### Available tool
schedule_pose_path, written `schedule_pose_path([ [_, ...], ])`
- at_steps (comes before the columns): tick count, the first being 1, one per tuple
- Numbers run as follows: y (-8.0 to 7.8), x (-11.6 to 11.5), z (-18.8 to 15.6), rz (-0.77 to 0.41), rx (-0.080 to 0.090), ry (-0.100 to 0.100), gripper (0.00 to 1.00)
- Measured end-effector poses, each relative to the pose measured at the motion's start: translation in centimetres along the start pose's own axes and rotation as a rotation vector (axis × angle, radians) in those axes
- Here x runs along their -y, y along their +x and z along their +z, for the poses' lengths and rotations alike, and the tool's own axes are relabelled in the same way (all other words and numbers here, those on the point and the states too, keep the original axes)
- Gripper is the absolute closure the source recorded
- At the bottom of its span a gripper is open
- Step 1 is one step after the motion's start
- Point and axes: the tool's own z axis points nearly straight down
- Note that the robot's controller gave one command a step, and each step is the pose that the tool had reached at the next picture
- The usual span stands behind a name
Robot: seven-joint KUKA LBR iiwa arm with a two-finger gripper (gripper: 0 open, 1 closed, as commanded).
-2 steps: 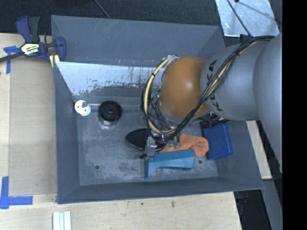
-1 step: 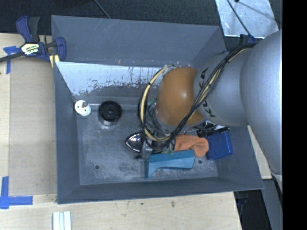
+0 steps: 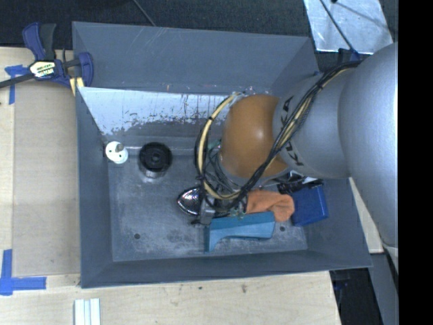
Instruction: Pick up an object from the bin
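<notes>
Shiny metal piece (image 3: 189, 200) in bin (image 3: 91, 181) beside claw (image 3: 206, 214), blue wedge (image 3: 240, 230); claw state unclear.

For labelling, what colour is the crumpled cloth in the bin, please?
Orange; the crumpled cloth shows best in the camera view.

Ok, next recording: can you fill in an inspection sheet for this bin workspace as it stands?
Surface: grey metal bin; floor scuffed, far wall streaked with dark marks.
Job's things: the gripper is low over a shiny rounded metal piece and the left end of a long flat blue plastic piece, near the bin's middle front.
Clutter: small white round cap and black round cylinder at far left; crumpled orange cloth and dark blue block at right.
Grippers: one, mostly hidden beneath the orange wrist cover.
Cables: yellow and black cables loop around the cover.
Surroundings: pale sheet beyond the bin's far right corner.
</notes>
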Motion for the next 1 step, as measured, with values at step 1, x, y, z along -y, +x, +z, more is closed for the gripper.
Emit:
schedule_pose_path([
  [1,3.26,1.02,-10.20,0.005,0.000,0.001,1.00],
])
